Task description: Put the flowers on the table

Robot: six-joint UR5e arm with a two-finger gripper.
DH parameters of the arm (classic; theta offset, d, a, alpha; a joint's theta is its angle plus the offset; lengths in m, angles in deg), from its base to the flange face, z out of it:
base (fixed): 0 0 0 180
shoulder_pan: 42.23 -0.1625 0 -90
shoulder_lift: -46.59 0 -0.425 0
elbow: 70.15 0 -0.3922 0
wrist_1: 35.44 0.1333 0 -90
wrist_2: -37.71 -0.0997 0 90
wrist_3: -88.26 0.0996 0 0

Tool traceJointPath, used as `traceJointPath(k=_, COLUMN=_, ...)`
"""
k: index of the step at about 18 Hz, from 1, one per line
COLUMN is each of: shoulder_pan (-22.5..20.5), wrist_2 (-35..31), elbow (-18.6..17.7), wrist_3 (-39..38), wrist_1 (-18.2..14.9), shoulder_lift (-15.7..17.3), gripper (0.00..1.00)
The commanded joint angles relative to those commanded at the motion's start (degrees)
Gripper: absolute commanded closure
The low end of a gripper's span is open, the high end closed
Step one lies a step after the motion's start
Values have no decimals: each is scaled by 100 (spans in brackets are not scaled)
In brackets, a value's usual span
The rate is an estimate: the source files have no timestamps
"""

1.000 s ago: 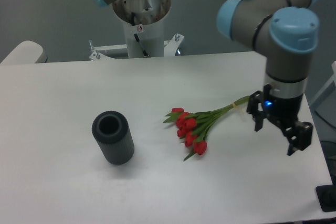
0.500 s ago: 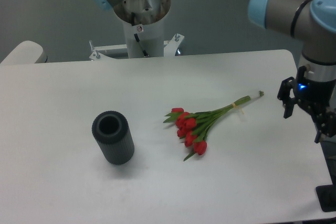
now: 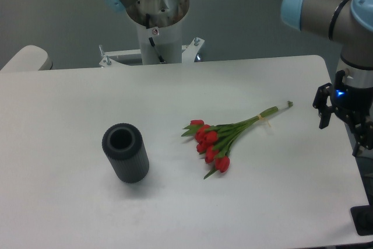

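The flowers (image 3: 217,142), a bunch of red tulips with green leaves and long tied stems, lie flat on the white table (image 3: 70,97), right of centre, stems pointing up-right to a tip near the right edge. My gripper (image 3: 344,132) is open and empty, hanging over the table's right edge, to the right of the stem tip and apart from it.
A dark grey ribbed cylinder vase (image 3: 125,153) stands upright left of the flowers. The arm's white base column (image 3: 157,21) rises behind the table's far edge. A pale rounded object (image 3: 23,59) sits at the far left.
My gripper has moved away from the stems to the right, out over the table's right edge. The flowers lie where they were, their stem tip now uncovered.
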Motion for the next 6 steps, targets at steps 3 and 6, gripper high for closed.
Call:
traceJointPath(k=3, shoulder_pan=0, wrist_2=0, elbow=-9, wrist_3=0, wrist_1=0, shoulder_lift=9, gripper=0)
traceJointPath(k=6, shoulder_pan=9, wrist_2=0, elbow=-53, wrist_3=0, wrist_1=9, shoulder_lift=26, gripper=0)
